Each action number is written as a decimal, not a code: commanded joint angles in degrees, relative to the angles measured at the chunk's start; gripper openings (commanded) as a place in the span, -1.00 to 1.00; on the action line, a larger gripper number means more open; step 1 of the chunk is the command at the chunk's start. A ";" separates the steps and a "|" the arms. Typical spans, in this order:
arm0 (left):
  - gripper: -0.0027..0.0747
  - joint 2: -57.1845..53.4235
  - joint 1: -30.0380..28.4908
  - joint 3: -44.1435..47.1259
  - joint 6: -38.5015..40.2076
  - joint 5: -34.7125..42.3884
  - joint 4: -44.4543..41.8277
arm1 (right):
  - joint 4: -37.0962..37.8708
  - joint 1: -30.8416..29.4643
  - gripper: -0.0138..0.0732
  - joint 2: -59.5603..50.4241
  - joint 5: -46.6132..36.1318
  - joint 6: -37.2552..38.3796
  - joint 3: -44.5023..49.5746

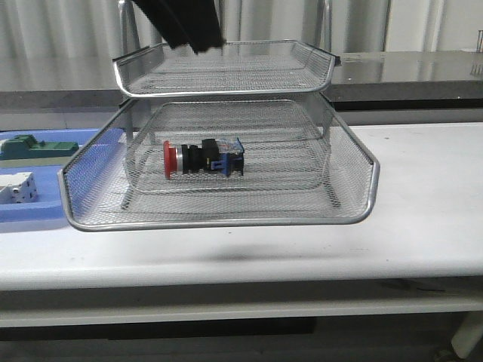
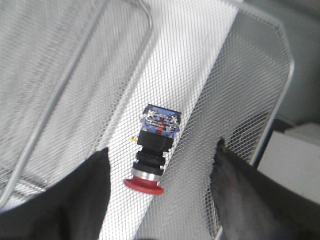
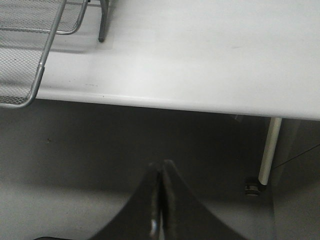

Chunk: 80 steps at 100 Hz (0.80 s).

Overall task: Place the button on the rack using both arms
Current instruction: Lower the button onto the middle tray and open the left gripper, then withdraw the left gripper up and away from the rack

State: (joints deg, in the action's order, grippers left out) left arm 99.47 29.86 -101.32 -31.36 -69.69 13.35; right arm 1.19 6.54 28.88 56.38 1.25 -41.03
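Front view. The button (image 1: pixel 202 158) is lying on its side on the mesh floor of a lower tier of the rack (image 1: pixel 355 197), red cap pointing toward the robot's left, then a silver collar, a black body and a blue end. The top tier is sitting above it. A dark part of the left arm (image 1: pixel 185 23) is hanging over the top tier's left rear. A blue plastic tray (image 1: pixel 45 213) is resting on the white table (image 1: pixel 423 204) to the rack's left, holding a green block (image 1: pixel 36 147) and a white block (image 1: pixel 16 188).

Left wrist view. The button (image 2: pixel 151 150) is showing its red cap, silver collar, black middle and a blue end face with metal terminals. It is lying on the mesh (image 2: pixel 195 75), untouched. The left gripper (image 2: pixel 160 175) is standing released, its dark fingers (image 2: pixel 85 195) spread to either side of the button, apart from it.

Right wrist view. The right gripper (image 3: pixel 160 200) is clenched, fingertips pressed together with nothing between them, hovering off the table's front edge (image 3: pixel 200 102). A corner of the rack (image 3: pixel 35 60) is showing.
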 commanded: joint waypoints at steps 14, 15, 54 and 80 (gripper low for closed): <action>0.18 -10.30 -5.38 -1.58 4.59 1.62 1.52 | 0.62 -0.35 -0.84 0.26 -3.35 -0.02 -1.47; 0.18 -10.52 -5.60 -1.58 4.56 1.63 1.52 | 0.62 -0.35 -0.84 0.26 -3.35 -0.02 -1.47; 0.18 -23.30 -18.55 8.87 5.95 10.70 1.65 | 0.62 -0.35 -0.84 0.26 -3.35 -0.02 -1.47; 0.18 -36.64 -21.39 29.66 6.17 30.84 2.74 | 0.62 -0.35 -0.84 0.26 -3.35 -0.02 -1.47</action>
State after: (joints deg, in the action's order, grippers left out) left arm 68.08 9.15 -75.68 -25.93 -49.62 14.06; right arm 1.19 6.46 28.88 56.38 1.25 -41.03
